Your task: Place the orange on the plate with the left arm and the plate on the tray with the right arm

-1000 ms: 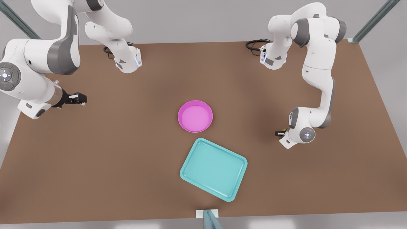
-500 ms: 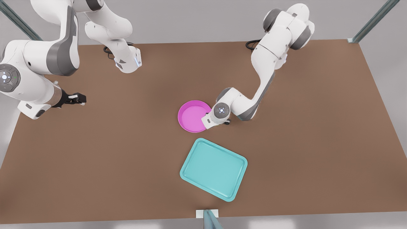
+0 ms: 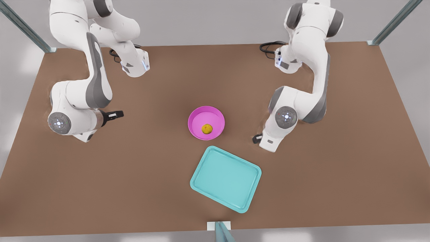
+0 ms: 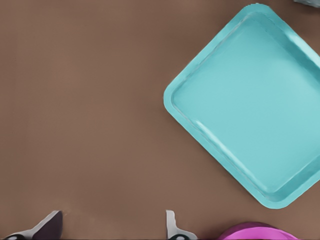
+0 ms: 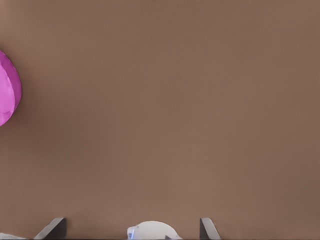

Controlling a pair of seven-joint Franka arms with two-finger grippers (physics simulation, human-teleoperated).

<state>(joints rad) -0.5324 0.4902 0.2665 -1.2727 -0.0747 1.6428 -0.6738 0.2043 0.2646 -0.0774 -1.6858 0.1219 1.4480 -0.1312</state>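
the orange [image 3: 207, 128] is seen lying inside the plate [image 3: 206, 122], a little off centre toward the tray [image 3: 225, 178], which sits apart from the plate on the bare brown desk [image 3: 134, 174]. the left claw [image 4: 110, 227] is held spread and empty over the desk beside the plate, at the front view's right. the right claw [image 5: 132, 229] is likewise spread and empty, at the front view's left and well apart from the plate.

the plate's transfer is judged the step left. a risk is seen in the loose orange: were the plate tilted or jerked when lifted by its rim, the fruit could be rolled out. a thin rim grip could also be lost.

the desk is framed by pale grey walls and metal struts.
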